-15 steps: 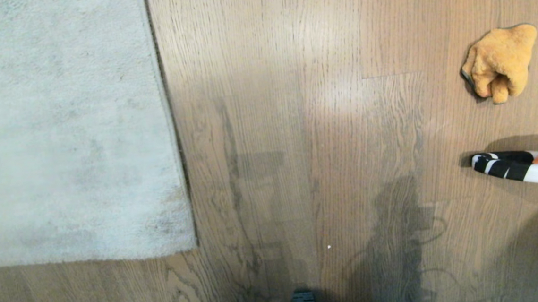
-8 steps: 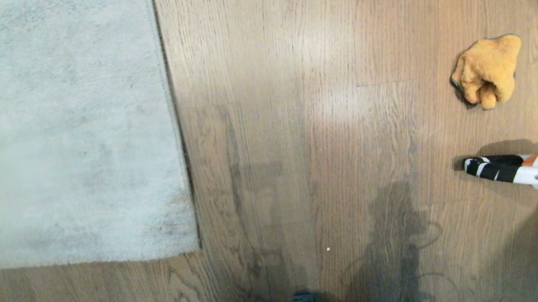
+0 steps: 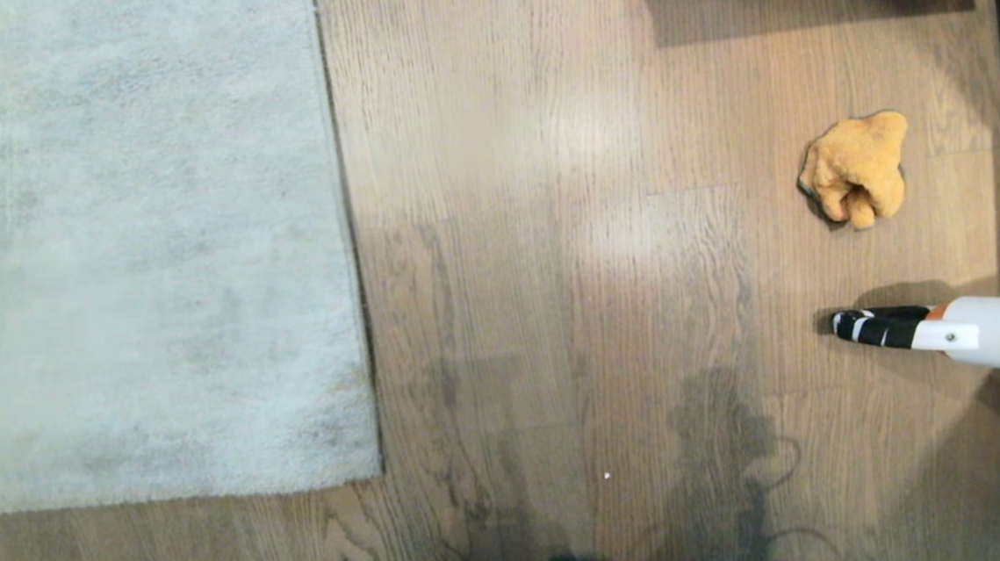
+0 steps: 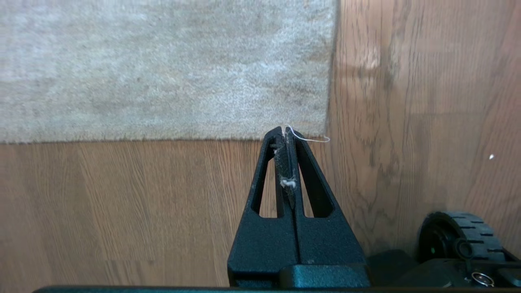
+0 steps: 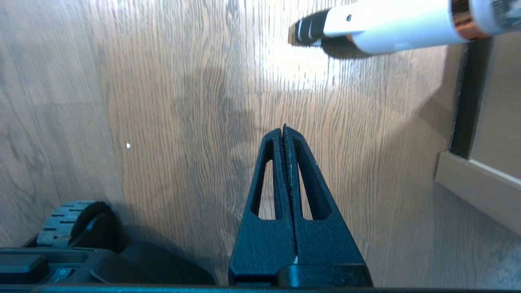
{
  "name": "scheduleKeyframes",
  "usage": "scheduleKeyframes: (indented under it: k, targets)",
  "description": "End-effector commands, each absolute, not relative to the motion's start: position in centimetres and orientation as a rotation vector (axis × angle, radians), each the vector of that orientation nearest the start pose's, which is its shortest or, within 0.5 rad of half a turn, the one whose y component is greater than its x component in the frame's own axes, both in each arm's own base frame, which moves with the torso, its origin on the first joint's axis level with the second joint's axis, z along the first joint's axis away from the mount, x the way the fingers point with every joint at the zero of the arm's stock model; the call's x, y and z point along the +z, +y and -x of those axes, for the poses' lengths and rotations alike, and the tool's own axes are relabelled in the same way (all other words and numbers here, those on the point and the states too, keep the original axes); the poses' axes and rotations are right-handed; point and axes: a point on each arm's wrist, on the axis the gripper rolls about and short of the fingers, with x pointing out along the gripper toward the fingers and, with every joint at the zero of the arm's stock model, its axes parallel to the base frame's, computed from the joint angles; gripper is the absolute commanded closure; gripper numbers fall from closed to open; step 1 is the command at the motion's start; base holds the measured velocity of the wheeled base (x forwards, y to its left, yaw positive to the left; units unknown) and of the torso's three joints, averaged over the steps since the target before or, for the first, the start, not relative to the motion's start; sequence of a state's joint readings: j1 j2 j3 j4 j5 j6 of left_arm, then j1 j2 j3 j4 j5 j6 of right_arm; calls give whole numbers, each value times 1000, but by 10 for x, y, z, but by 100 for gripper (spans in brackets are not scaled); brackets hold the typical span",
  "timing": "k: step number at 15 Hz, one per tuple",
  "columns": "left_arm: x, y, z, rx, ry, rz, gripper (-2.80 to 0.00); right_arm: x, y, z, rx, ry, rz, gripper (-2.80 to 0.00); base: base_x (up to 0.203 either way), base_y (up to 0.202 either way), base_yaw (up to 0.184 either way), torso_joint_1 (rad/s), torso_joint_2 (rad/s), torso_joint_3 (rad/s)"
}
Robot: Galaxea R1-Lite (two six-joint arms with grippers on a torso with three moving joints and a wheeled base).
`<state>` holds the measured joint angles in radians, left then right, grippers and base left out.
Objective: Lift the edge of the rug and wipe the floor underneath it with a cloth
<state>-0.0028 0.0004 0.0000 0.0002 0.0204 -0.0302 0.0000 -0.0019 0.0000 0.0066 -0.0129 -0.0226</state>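
The very large pale grey short-pile rug is seen lying flat, its near corner, the rug edge (image 3: 363,466), resting on the brown wood-grain plank floor (image 3: 549,224) at the robot's left. No part of it is lifted. The pile is judged soft and the sheet limp but heavy for its size, so a corner is likely to fold up while the rest drags; hold is best taken right at the corner, where the border can be pinched between pads slid under it.

The small crumpled orange-tan cloth (image 3: 855,169) is found well apart from the rug, on bare floor to the right. It is judged light and yielding, easily gathered by any raised fold.

Just nearer than the cloth a white tube with a black-and-white striped tip (image 3: 908,333) is laid on the floor.

The left claw (image 4: 287,134) is held closed and empty above the floor just short of the rug corner, with a pale thread caught at its tip. The right claw (image 5: 283,130) is likewise closed on nothing, over bare planks.
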Motion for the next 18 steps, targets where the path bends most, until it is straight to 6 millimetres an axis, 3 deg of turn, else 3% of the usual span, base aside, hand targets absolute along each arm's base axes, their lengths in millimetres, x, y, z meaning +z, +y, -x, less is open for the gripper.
scheduleKeyframes:
  k: [1, 18]
  targets:
    - [76, 1, 23, 17, -1, 31, 0, 75, 0, 23, -12, 6, 23, 0, 0, 0, 0, 2, 2, 197]
    - [76, 0, 23, 9, 1, 31, 0, 75, 0, 23, -12, 6, 23, 0, 0, 0, 0, 2, 2, 201]
